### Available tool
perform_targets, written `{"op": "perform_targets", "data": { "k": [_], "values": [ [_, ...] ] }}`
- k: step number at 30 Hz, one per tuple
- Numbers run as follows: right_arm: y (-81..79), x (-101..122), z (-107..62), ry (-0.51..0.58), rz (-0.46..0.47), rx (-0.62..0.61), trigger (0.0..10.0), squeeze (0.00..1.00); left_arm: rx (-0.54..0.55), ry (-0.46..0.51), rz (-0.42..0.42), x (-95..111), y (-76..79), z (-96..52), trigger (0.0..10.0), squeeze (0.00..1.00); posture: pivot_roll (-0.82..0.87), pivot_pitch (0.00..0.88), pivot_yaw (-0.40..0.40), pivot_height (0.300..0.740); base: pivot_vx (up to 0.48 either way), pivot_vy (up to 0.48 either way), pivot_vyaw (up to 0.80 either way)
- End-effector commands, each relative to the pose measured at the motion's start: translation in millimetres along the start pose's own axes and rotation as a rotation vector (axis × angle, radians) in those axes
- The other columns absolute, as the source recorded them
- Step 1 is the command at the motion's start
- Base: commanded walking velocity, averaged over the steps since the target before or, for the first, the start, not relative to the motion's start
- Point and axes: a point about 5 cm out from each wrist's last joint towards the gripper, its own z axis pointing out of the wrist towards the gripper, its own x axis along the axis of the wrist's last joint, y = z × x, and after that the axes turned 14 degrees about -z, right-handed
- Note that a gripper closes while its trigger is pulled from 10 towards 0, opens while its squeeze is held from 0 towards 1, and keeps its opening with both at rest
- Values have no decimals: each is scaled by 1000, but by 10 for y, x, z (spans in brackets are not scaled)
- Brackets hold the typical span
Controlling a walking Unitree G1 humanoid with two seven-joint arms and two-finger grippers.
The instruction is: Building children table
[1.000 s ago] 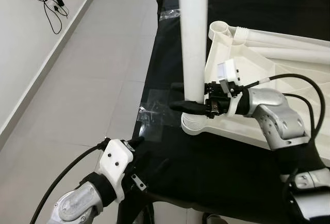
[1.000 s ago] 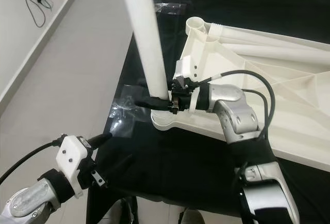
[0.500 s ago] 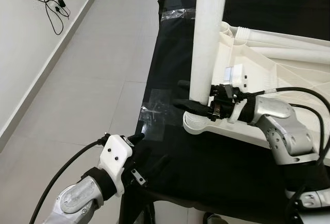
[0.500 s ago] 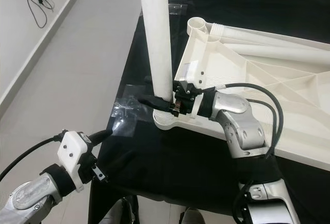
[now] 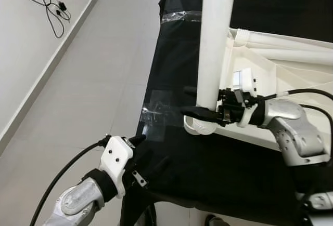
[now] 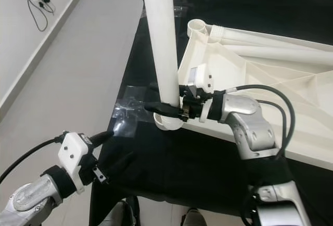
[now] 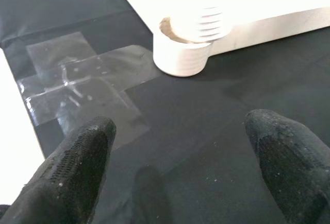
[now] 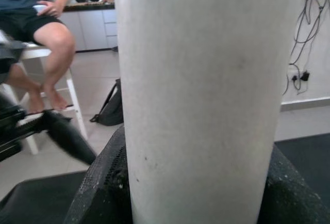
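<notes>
On the black-draped table (image 5: 171,44), patched with clear tape (image 5: 155,113) near its edge, the white tabletop (image 6: 270,85) lies upside down, and the right gripper (image 6: 165,101) has its jaws clamped on the upright white leg (image 6: 164,44) at the corner socket (image 6: 169,123). Beside the table run pale floor tiles (image 5: 88,80), with black cables (image 5: 49,2) by the wall, while the left gripper (image 7: 180,177) hovers low over the cloth with jaws wide; a seated person (image 8: 36,23) shows in the room behind

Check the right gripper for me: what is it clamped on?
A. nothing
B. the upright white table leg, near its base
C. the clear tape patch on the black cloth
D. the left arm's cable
B: the right gripper has its black fingers around the upright white table leg just above the corner socket.
</notes>
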Motion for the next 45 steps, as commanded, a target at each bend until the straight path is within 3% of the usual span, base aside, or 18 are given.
{"op": "perform_targets", "data": {
  "k": [1,10,22,31,36,40,45],
  "values": [
    [-59,-123,45,-43,36,-4,10000,0,2,-16,-16,-45,1,-31,10000,0,37,280,72,740,0,0,0],
    [-29,-111,145,34,95,-37,10000,0,3,-13,-15,-28,15,-45,10000,0,44,295,70,740,0,0,0],
    [-39,-223,-27,147,267,-10,10000,0,4,-19,-21,-23,31,-88,10000,0,69,315,79,740,0,0,0],
    [-118,-382,-130,-9,162,-24,10000,0,8,-29,-20,-20,31,-120,10000,0,77,320,88,740,0,0,0],
    [-53,-348,-186,-11,139,-92,10000,0,7,-32,-19,-23,26,-117,10000,0,70,317,89,740,0,0,0],
    [28,-253,-201,46,144,-172,10000,0,13,-28,-17,-17,3,-97,10000,0,70,305,84,740,0,0,0],
    [18,-259,-204,59,141,-216,10000,0,17,-25,-6,-14,-19,-77,10000,0,67,294,77,740,0,0,0]
  ]
}}
